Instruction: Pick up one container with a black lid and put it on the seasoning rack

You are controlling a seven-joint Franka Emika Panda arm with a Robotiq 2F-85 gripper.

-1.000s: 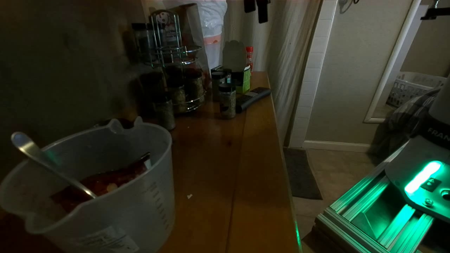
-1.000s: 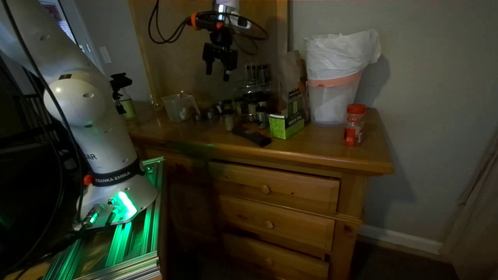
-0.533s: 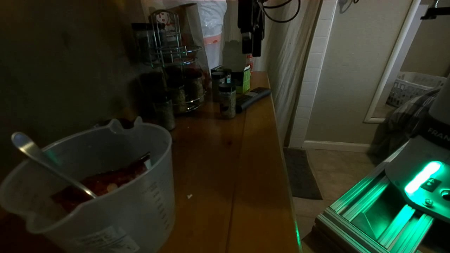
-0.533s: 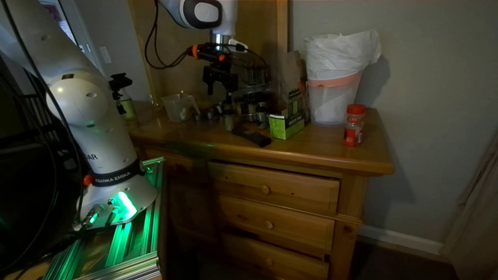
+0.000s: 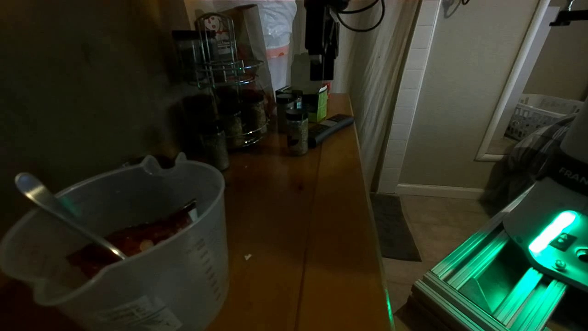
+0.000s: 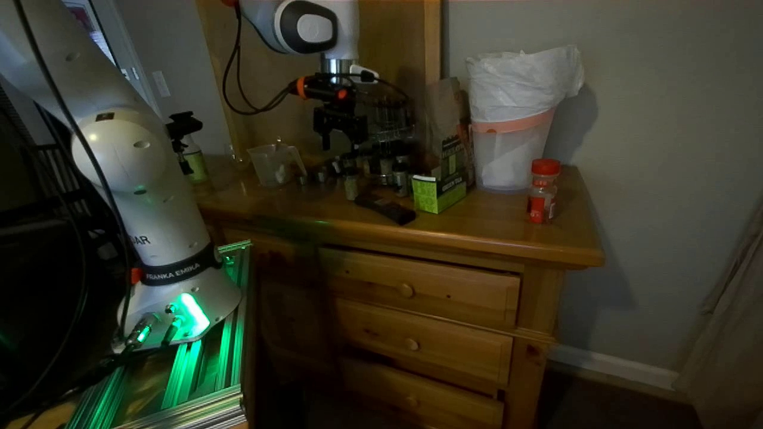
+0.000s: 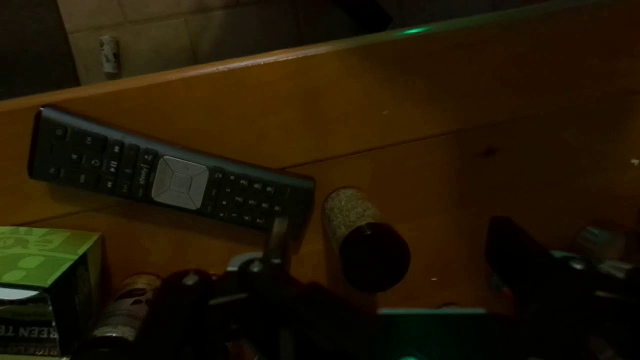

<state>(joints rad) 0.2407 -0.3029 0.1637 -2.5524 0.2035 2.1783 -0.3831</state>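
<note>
Black-lidded jar [image 5: 297, 134] upright on the counter [image 5: 275, 239], gripper [image 6: 340, 148] over it, jaws spread! Only the wrist view catches a pale cylinder [image 7: 110, 56] on the floor [image 7: 155, 47] past the front edge; only an exterior view, red contents [image 5: 131, 242] in the jug [image 5: 190, 276]. Remote [image 7: 120, 165] lies just beside the jar, slanting towards that edge; seasoning rack [image 5: 239, 69] stands nearer the back edge.

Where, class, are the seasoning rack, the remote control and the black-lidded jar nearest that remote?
Seasoning rack [image 5: 234, 82], in an exterior view: wire rim of its upper tier.
Remote control [image 7: 180, 182], in the wrist view: its silver pad.
Black-lidded jar [image 5: 298, 132], in an exterior view: its body, below the lid.
</note>
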